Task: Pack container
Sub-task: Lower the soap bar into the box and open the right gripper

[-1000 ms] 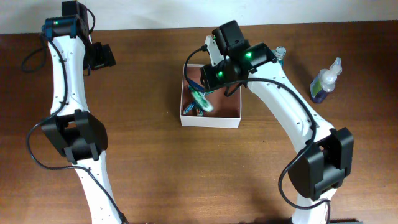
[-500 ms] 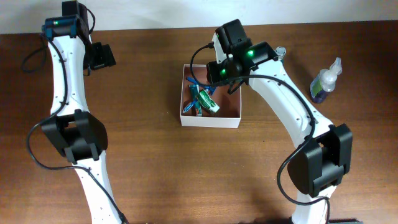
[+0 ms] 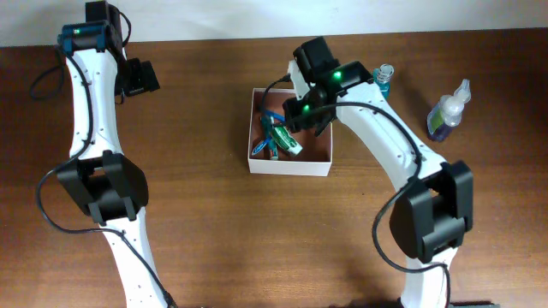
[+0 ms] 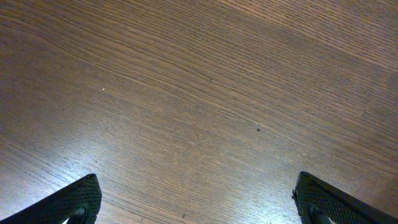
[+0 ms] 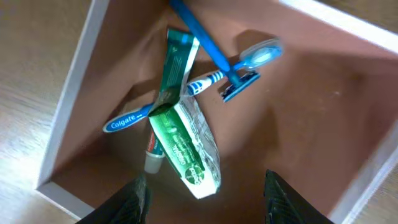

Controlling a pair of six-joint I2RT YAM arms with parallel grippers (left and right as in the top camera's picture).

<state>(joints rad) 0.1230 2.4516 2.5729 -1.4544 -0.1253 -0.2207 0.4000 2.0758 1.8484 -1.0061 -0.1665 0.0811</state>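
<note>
The right pincer (image 5: 208,202) hangs released and empty just above the container (image 5: 67,106), its jaws spread. A second ago it carried the green tube (image 5: 186,146) over the box. Now that tube lies on the pinkish-brown floor, resting across the Colgate toothbrush (image 5: 124,121), with the blue razor (image 5: 208,46) beyond it. That item looks packed, and the arm is free to fetch another. The container sits mid-table. Farther off to its right, outside it, stand a small clear-capped blue bottle (image 3: 384,79) and a spray bottle (image 3: 447,113), probably next to go in. The left pincer (image 4: 199,205) is spread over bare table (image 4: 199,93), holding nothing.
</note>
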